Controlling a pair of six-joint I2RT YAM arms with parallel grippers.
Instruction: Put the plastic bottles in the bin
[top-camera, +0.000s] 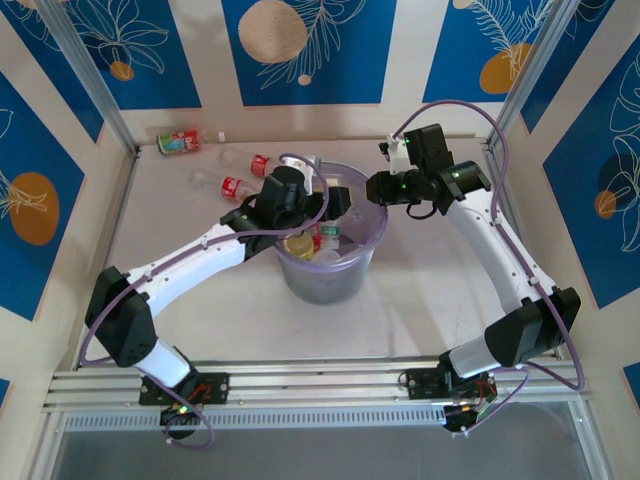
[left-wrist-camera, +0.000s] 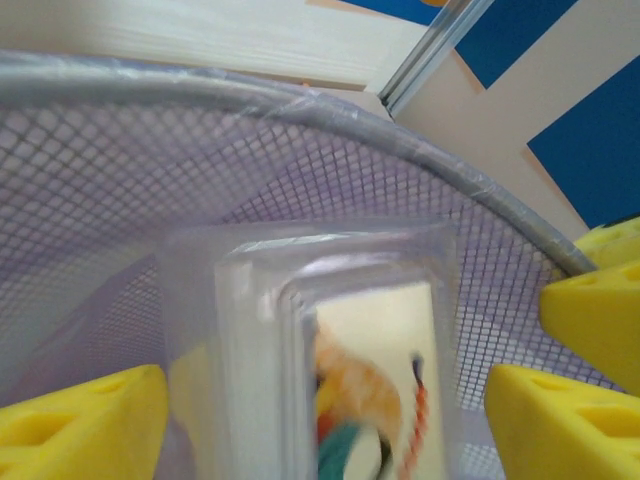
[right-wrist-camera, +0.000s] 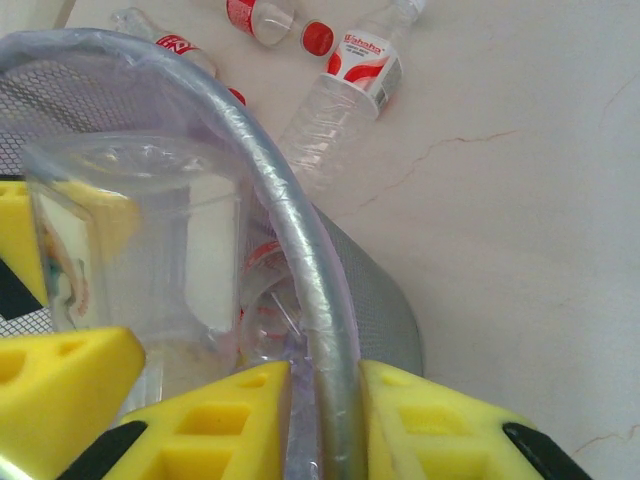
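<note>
Pale desk (top-camera: 440, 285), blue-patterned walls (top-camera: 300, 60). Over the bin (top-camera: 325, 285) the left gripper (left-wrist-camera: 325, 400) stands wide, a clear bottle (left-wrist-camera: 300, 330) between its fingers (left-wrist-camera: 80, 430); the right gripper (right-wrist-camera: 322, 380) pinches the bin's rim.

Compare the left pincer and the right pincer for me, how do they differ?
The left pincer is open, its fingers apart on either side of a clear bottle in the bin; the right pincer is shut on the bin's rim. The left pincer reaches into the bin from above; the right pincer straddles the rim, one finger inside, one outside. Both have yellow fingers.
</note>
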